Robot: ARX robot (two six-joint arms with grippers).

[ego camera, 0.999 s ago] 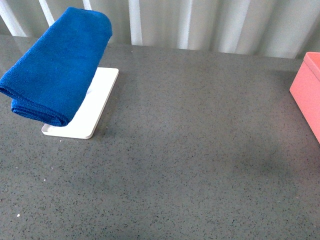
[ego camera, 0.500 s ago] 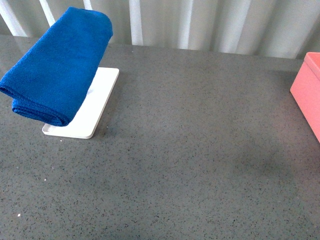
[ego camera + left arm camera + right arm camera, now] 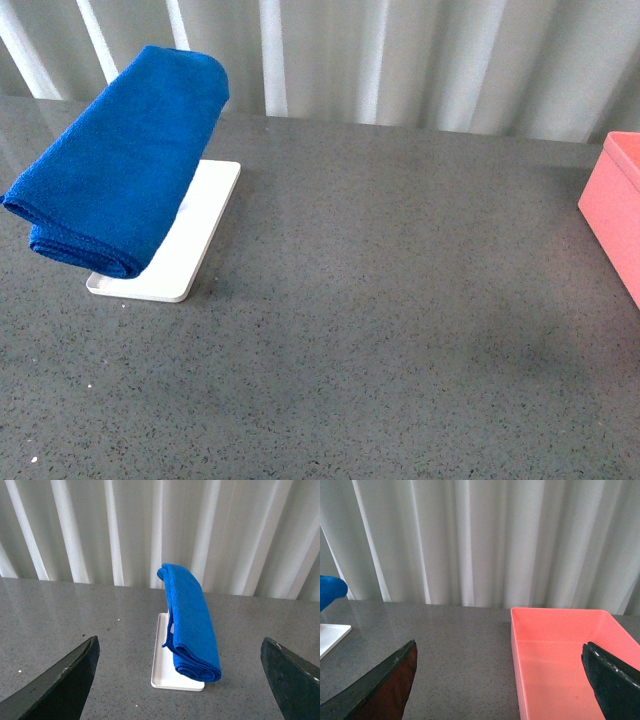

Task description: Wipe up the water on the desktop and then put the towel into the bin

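The towel (image 3: 115, 160), the white tray (image 3: 195, 235) under it and the bin (image 3: 615, 215) all sit a little lower in the front view than a moment ago, yet they keep their places against one another. We judge that only the camera has shifted and nothing has been handled. The task therefore stands at its start. The folded towel rests propped above the tray, straight ahead of the left jaws and well apart from them. Those jaws are spread wide with nothing between them. The right jaws are just as wide and bare, with the bin ahead of them, its inside showing nothing in it. On the table (image 3: 400, 300) we cannot make out any water, so the spot to wipe is unclear. The left arm seems better placed to reach for the towel.
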